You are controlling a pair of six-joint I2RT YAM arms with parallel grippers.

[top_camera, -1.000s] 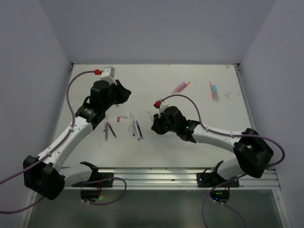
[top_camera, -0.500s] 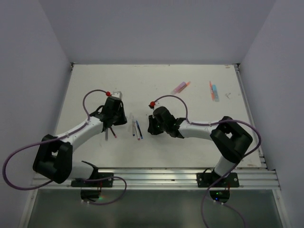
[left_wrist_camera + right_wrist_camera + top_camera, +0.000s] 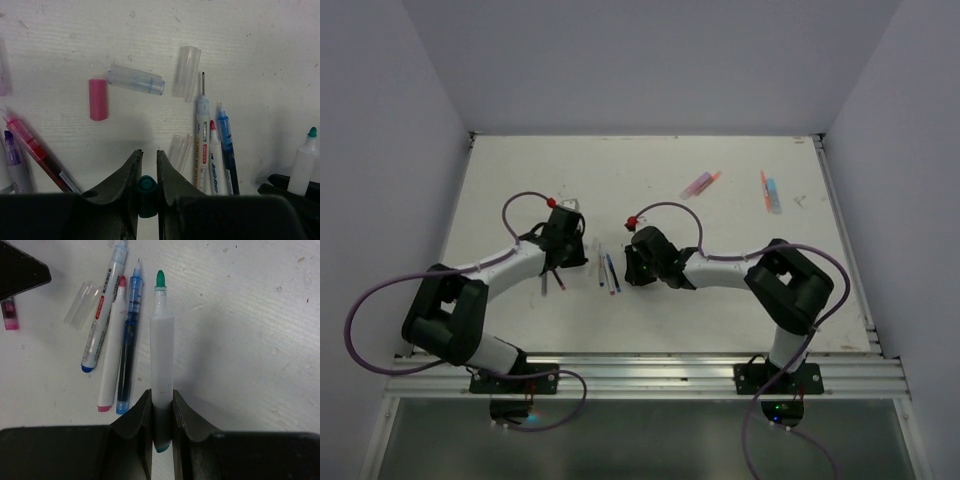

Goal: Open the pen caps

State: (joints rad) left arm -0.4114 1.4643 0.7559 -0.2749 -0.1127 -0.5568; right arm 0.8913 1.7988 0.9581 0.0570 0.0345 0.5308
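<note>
our left tool (image 3: 148, 159) is clamped on the teal cap (image 3: 147, 186), which sits between its two fingers just above the tabletop (image 3: 260, 45). our right tool (image 3: 162, 402) is clamped on the lower part of the white marker (image 3: 162, 340), whose bare teal tip points away from the wrist.

in the top view both arms are folded at the elbow. the left arm (image 3: 505, 265) reaches right and the right arm (image 3: 720, 270) reaches left. the two tools face each other low over the middle of the tabletop, near but not touching.

between them we count three uncapped pens lying side by side: a light blue necked pen (image 3: 202, 145), a pink tipped pen (image 3: 214, 165) and a blue pen (image 3: 227, 150). four loose caps lie beyond the left tool: one pink cap (image 3: 98, 99) and three clear caps (image 3: 135, 80), one of them just beside the light blue necked pen. at the left of that wrist view lie one red pen (image 3: 35, 150) and one purple tipped pen (image 3: 12, 155).

well apart, towards the back right of the tabletop, lie two more small groups of far pens (image 3: 701, 183), too small for us to count.
</note>
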